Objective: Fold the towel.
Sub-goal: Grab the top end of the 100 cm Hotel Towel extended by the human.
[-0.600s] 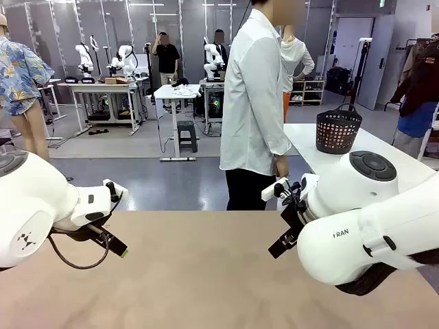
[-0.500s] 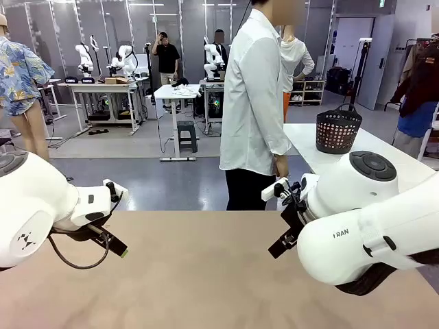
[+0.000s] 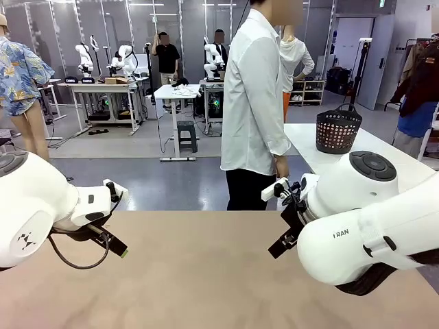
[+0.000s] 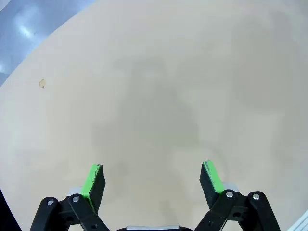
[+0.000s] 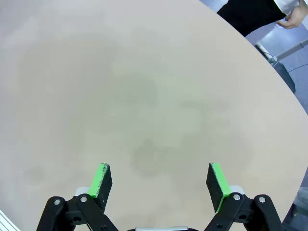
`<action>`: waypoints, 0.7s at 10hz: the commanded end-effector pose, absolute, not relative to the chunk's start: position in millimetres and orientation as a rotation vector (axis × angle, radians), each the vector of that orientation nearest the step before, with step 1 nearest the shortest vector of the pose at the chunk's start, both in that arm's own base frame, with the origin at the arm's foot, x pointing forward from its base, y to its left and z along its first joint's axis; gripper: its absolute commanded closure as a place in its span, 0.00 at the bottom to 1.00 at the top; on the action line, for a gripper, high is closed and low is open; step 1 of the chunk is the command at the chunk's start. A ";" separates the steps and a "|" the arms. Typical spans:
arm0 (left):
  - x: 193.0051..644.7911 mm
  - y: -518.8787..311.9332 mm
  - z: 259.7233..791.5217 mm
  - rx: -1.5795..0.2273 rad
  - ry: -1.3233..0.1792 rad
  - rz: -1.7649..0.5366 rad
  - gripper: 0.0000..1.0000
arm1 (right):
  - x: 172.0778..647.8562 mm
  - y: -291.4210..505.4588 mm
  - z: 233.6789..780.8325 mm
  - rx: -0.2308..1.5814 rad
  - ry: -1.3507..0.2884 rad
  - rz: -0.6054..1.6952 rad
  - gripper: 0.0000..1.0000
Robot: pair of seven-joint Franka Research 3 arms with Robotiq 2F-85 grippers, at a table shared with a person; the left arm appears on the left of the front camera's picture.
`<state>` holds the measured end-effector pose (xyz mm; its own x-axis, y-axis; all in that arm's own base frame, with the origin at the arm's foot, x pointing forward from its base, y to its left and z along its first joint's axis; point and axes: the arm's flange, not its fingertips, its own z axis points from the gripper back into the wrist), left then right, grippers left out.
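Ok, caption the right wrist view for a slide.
Right gripper, jaws open, hovers over the tan table; a person's hand hangs beyond the far edge.

Two white robot arms lean in over the tan tabletop (image 3: 199, 274), the left arm (image 3: 41, 205) above its left side and the right arm (image 3: 363, 233) above its right side, each wrist turned so its black fingers aim down at the tabletop. The left pincer (image 4: 153, 175) hangs above the tabletop with its green pads (image 4: 94, 180) spread wide and nothing between them. The right pincer (image 5: 161, 175) hangs above the tabletop in the same way, spread wide and holding nothing.
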<state>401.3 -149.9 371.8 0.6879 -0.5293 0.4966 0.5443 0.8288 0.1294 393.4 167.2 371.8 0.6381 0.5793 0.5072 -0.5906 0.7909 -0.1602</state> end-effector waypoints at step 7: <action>415.7 -137.1 406.0 -0.145 -0.558 -0.588 0.00 | 397.7 154.6 413.3 0.054 -0.603 0.663 0.00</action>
